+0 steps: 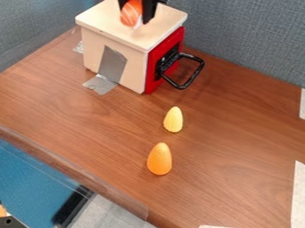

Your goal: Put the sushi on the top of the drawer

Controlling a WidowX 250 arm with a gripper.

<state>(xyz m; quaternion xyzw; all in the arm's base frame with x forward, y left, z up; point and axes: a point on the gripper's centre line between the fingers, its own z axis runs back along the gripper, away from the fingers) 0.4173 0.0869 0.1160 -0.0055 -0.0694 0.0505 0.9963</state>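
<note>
- Camera view: I look down at a slant on a brown wood-grain desk [238,129], with grey fabric panels [238,35] rising behind it and at its left.
- At the top edge, left of centre, I have the black pincer [138,12] closed on the sushi [131,13], one finger on each side of it.
- The sushi is orange with pale stripes and a white underside. I see it over the pale top of the drawer unit [98,19]; whether it touches that surface, I cannot tell.
- The drawer unit is a light box with a red front [151,73], which faces right and bears a black loop handle [195,73].
- Silver tape [112,64] covers part of its near side, and another piece [100,84] lies on the desk at its foot.
- Nearer to me, around the middle of the desk, is a yellow, bumpy, corn-like piece [173,120].
- Just nearer than that is a smooth orange piece [159,159], rounded and tapering away from me.
- White strips [299,191] run along the right edge, and past the desk's lower left edge I see a blue surface [30,178].
</note>
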